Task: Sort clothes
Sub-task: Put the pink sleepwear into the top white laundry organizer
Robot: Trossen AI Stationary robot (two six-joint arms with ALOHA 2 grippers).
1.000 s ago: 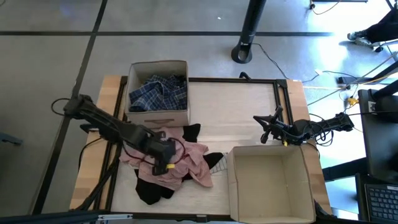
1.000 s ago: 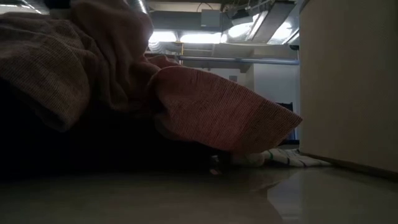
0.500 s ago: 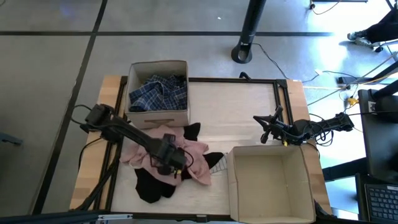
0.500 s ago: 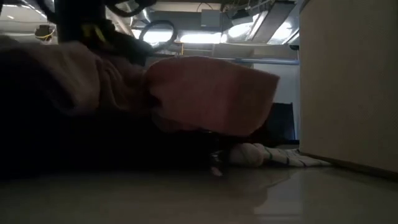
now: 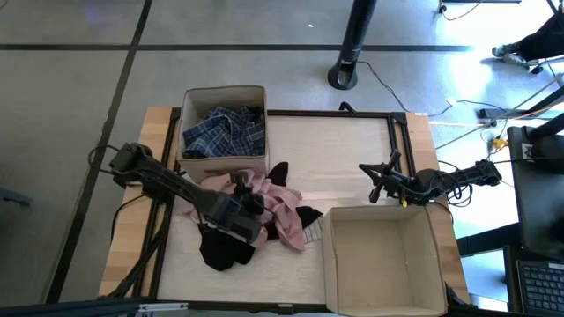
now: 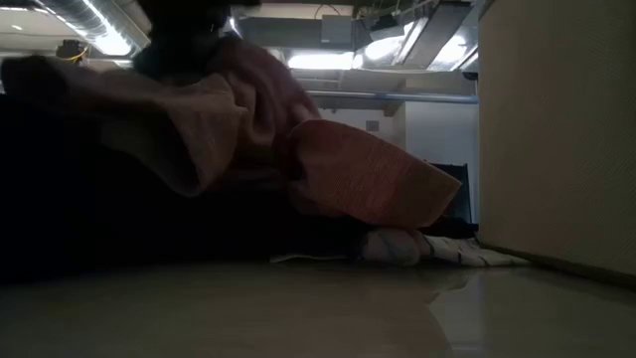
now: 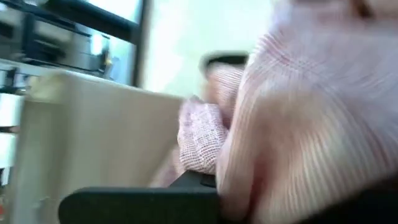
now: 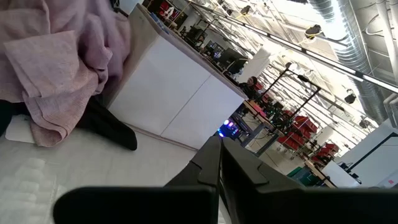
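On the left of the table (image 5: 352,150), a cardboard box (image 5: 223,158) holds the blue-white plaid shirt (image 5: 225,130). Just in front of it the left gripper (image 5: 240,214) sits in the clothes pile, pinching the pale pink garment (image 5: 273,201) — its wrist view is filled with pink knit pressed against a dark finger. Black pieces (image 5: 222,251) lie under and around the pink one, a striped edge (image 6: 467,256) poking out toward the second box (image 5: 383,255). From table height, the heap blocks nearly everything behind it. At right, the right gripper (image 5: 377,183) waits beside the empty box, fingers pressed together.
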